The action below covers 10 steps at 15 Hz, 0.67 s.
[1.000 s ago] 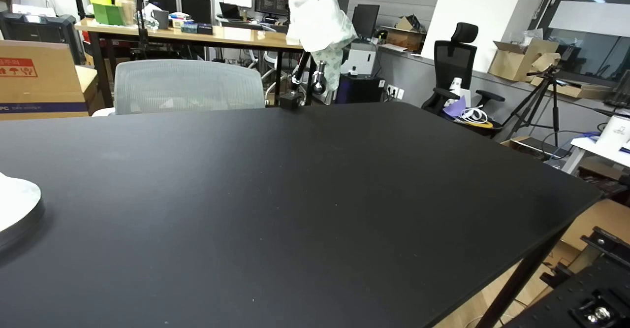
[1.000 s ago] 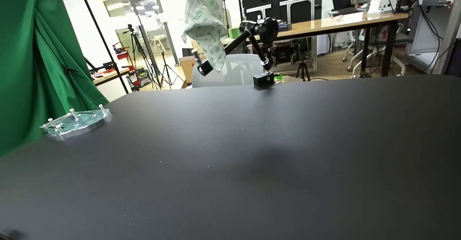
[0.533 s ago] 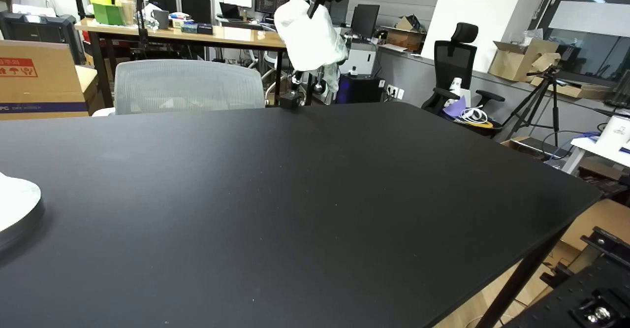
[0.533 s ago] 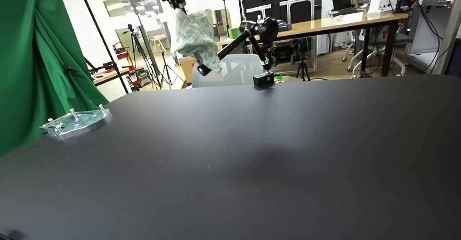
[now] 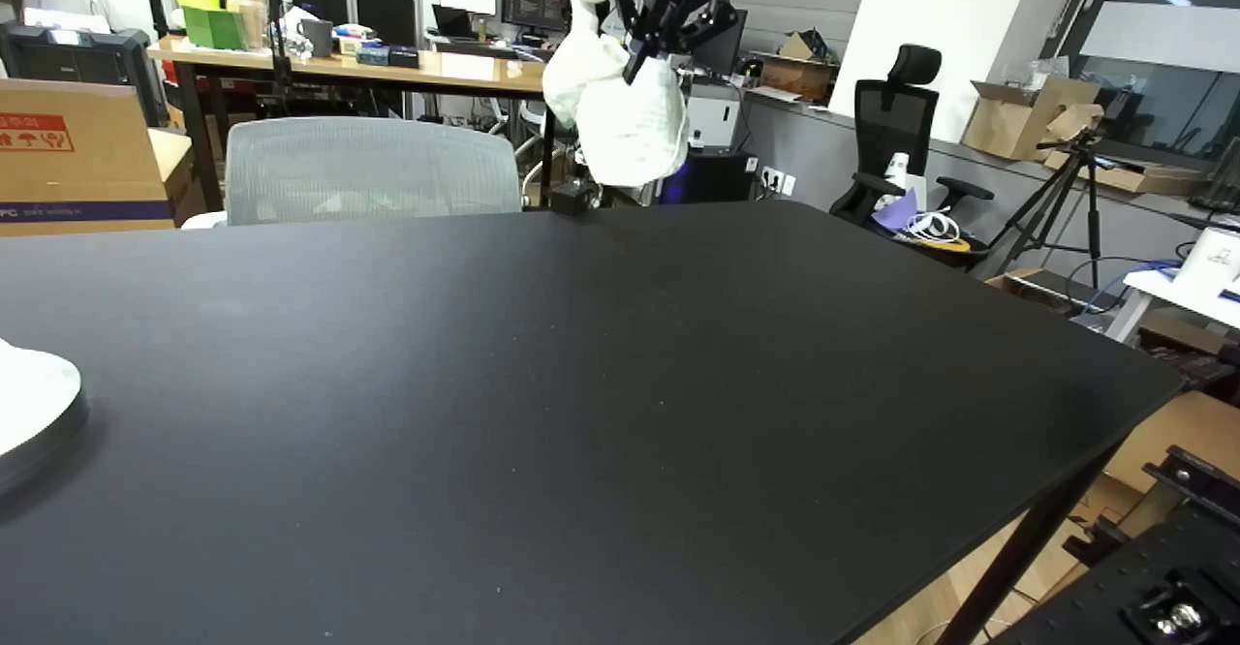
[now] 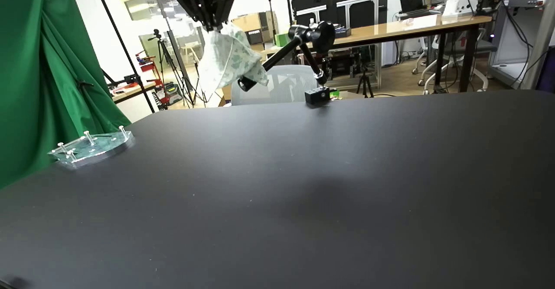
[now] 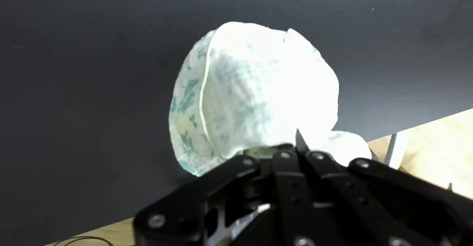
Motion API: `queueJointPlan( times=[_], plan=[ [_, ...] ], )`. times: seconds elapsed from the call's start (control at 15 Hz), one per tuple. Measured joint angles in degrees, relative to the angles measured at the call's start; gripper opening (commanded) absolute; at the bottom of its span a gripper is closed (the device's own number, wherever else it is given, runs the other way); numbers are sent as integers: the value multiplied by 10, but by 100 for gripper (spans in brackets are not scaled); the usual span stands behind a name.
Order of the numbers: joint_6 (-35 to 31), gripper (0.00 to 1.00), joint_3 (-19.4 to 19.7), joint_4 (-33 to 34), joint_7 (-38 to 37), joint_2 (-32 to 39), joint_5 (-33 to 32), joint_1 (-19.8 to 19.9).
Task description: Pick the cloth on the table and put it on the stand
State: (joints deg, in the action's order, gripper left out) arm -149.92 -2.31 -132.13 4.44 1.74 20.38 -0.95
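A white cloth with green leaf print hangs bunched from my gripper in both exterior views. It also fills the middle of the wrist view. My black gripper is above the cloth with its fingers together on it, also in an exterior view and the wrist view. The stand is a black jointed arm on a block base at the table's far edge; its base also shows here. The cloth hides part of the stand's free end; I cannot tell whether they touch.
The black table spreads below. A clear plate with upright bolts lies near the green curtain. A grey mesh chair stands behind the far edge.
My gripper has come down with the cloth and more of the gripper is in view. The cloth now hangs lower and covers the silver knob at the stand's free end.
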Motion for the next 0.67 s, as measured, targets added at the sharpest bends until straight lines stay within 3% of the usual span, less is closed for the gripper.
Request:
queueJointPlan(
  times=[0.67],
  plan=[
    [-41,1,27,2,1,10,-2,25]
  ],
)
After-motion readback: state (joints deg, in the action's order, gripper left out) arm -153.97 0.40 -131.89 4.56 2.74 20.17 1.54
